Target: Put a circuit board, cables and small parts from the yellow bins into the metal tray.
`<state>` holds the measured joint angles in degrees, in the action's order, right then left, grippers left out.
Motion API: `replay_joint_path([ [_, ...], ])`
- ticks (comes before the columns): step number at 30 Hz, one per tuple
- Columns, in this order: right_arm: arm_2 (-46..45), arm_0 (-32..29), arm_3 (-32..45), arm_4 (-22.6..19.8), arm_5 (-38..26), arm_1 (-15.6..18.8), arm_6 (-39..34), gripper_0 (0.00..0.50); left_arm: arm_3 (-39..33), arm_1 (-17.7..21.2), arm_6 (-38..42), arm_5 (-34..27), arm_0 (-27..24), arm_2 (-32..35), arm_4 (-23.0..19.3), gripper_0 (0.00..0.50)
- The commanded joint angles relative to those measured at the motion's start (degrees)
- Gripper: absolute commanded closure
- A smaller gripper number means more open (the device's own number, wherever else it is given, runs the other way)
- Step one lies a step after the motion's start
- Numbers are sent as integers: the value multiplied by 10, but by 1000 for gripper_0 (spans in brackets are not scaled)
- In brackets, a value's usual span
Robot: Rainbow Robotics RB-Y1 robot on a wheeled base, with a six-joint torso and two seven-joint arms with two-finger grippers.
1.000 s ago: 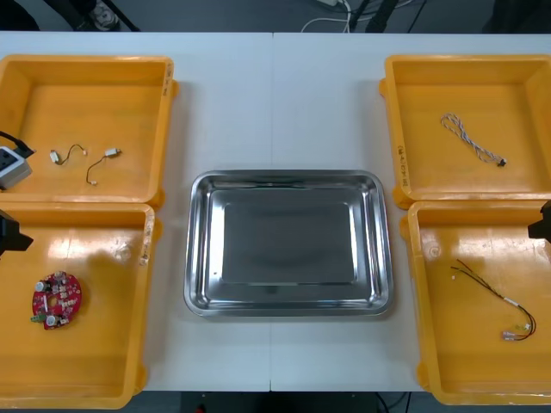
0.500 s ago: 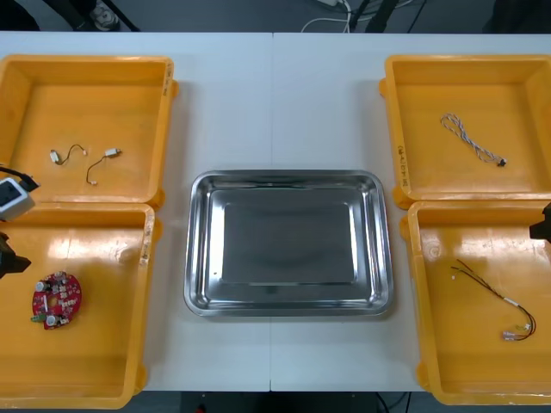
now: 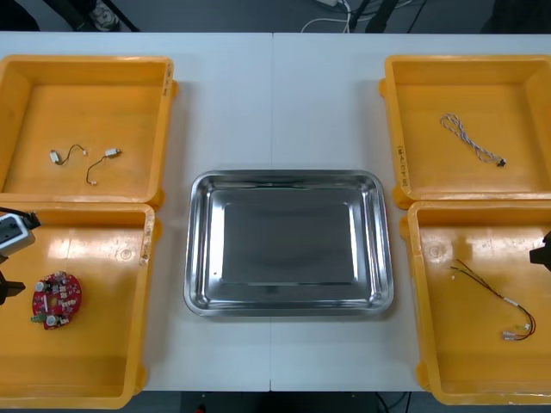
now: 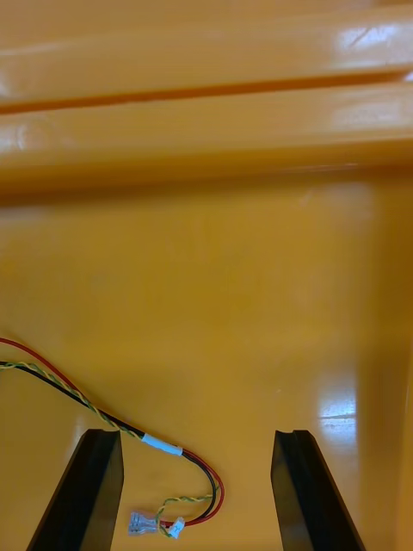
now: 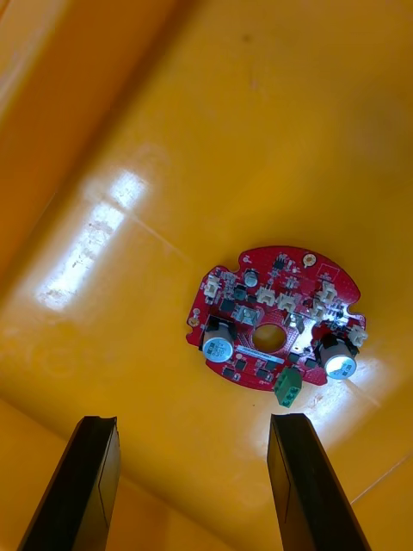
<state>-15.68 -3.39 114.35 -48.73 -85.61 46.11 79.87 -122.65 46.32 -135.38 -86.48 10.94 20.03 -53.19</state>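
A round red circuit board point(image 3: 56, 299) lies in the near left yellow bin point(image 3: 103, 361). In the left wrist view the circuit board point(image 5: 274, 325) sits just beyond my fingers, and my left gripper point(image 5: 194, 491) is open above the bin floor. At the table's left edge my left gripper point(image 3: 7, 284) hangs beside the board. My right gripper point(image 4: 198, 491) is open over the near right bin point(image 3: 465, 379). The connector end of the red and yellow cable point(image 4: 162, 445) lies between its fingers. At the right edge my right gripper point(image 3: 542, 252) is above the cable point(image 3: 495, 297).
The bare metal tray point(image 3: 288, 176) sits in the middle. The far right bin point(image 3: 465, 69) holds a twisted blue and white cable point(image 3: 469, 138). Two small metal parts on short wires point(image 3: 86, 159) lie in the far left bin point(image 3: 86, 69).
My left gripper has moved toward the near edge, from the far end of the near left bin to beside the board. The right gripper has shifted slightly the same way.
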Motion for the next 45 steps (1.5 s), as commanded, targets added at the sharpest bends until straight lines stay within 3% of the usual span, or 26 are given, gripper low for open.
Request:
replay_joint_path([
  [1, 0, -36, 18, -7, 29, 15, 73, 0, -19, 26, -111, 31, 40, 19, -10, 0],
  [5, 2, -52, 18, -10, 48, 14, 107, 0, -19, 26, -139, 47, 54, 18, -13, 0],
  [14, 11, -76, 18, -11, 68, -28, 172, 0, -19, 28, -174, 97, 86, -11, -6, 0],
  [20, 51, -77, 16, -3, 86, -31, 179, 0, -18, 31, -176, 105, 91, -36, 6, 0],
  [27, 117, -75, 4, 2, 151, 7, 187, 0, -17, 32, -175, 106, 94, -61, 29, 0],
  [34, 132, -75, -5, 5, 166, 35, 205, 0, -12, 32, -174, 113, 98, -72, 43, 0],
  [45, 137, -71, -33, 22, 184, 54, 318, 0, 33, 33, -176, 170, 94, -104, 49, 0],
])
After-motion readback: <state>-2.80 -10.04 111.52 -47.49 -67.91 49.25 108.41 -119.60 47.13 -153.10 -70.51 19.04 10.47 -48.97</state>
